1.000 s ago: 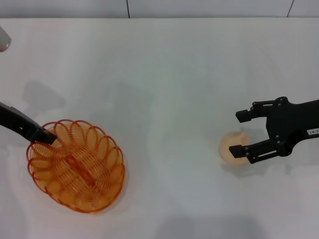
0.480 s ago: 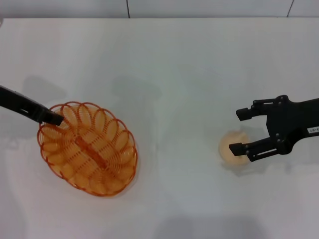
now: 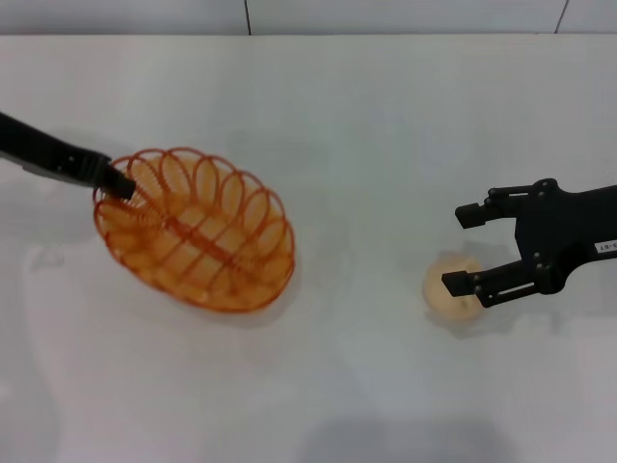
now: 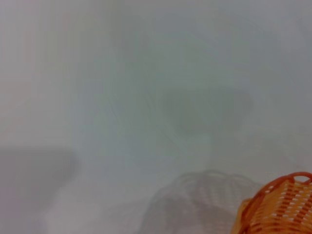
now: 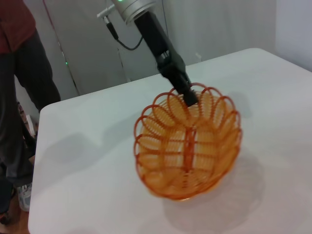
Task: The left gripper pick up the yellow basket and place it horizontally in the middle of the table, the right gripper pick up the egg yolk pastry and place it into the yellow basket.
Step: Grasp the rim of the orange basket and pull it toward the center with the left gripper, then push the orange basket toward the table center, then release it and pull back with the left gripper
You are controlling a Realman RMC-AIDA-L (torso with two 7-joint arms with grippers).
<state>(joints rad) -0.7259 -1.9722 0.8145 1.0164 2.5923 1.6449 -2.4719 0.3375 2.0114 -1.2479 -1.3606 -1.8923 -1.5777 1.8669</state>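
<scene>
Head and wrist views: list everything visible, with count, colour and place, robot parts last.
basket: one, orange-yellow wire, left of table centre, held by its rim, apparently lifted above its shadow.
pastry: one, pale beige, on the table's right side.
table: one, white, under everything.
person: one, dark red top, dark trousers, standing beside the table's left edge in the right wrist view.
left gripper: one, black, shut on the basket's left rim.
right gripper: one, black, open, above the pastry.
</scene>
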